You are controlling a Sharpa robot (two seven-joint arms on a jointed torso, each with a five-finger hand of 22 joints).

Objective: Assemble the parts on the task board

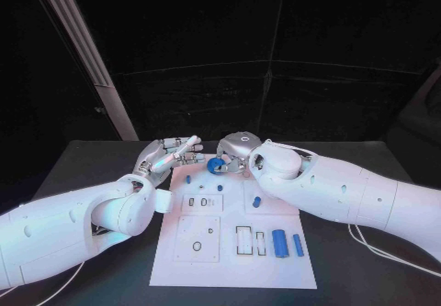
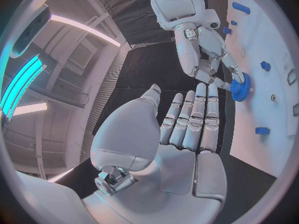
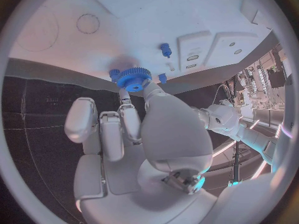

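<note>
Head view. The white task board [image 1: 234,245] lay on the black bench [image 1: 101,166], its long side running from near to far. The right hand [image 1: 233,153] was at the board's far edge and held a blue gear [image 1: 215,166] in its fingertips, just above or at that edge; contact with the board could not be judged. The left hand [image 1: 167,155] was beside it to the left, flat and holding nothing, fingers straight and close together, pointing toward the gear. Two blue cylinders [image 1: 287,243] lay side by side on the board's near right part, long axes running near to far, next to outlined rectangular slots [image 1: 245,240]. A smaller blue part [image 1: 257,202] lay further toward the far end, and two small blue pegs [image 1: 204,183] stood near the far edge. The right forearm overhung the board's far right corner.

Left wrist view. The left hand [image 2: 181,134] showed an open palm with nothing in it. Beyond its fingertips the right hand [image 2: 215,67] pinched the gear [image 2: 239,87], a toothed disc with a raised hub, at the board's edge [image 2: 261,149]. Small blue parts [image 2: 264,65] dotted the board beyond.

Right wrist view. The right hand [image 3: 140,134] held the gear [image 3: 134,78] between thumb and fingertips, its toothed rim partly hidden and its flat face steeply slanted to the camera. It sat over the board's edge [image 3: 74,67], beside a short blue peg [image 3: 166,50] and recessed slots [image 3: 193,57].
</note>
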